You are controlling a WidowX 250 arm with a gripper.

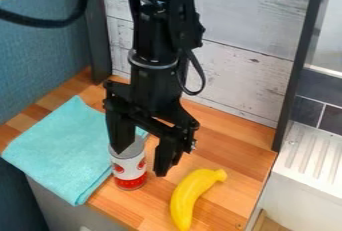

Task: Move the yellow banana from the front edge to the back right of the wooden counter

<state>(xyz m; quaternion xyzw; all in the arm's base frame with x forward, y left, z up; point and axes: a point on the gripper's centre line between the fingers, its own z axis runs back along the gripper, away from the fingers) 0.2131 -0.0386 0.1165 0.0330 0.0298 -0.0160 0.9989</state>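
The black gripper [140,163] hangs open near the middle of the work surface, its two fingers spread apart and pointing down. Just below it stands a can [129,169], upright, with a white and red label. The left finger overlaps the can's upper part; whether they touch I cannot tell. Wood shows between the can and the right finger. A turquoise cloth [60,147] lies flat to the left of the can, partly behind the gripper. To the right and nearer the front edge lies a yellow banana [190,195].
The wooden counter [230,150] has a blue panel [43,60] along its left and a whitewashed plank wall [247,70] behind. A dark upright post [300,60] stands at the right back, beside a white ribbed drainer [310,160].
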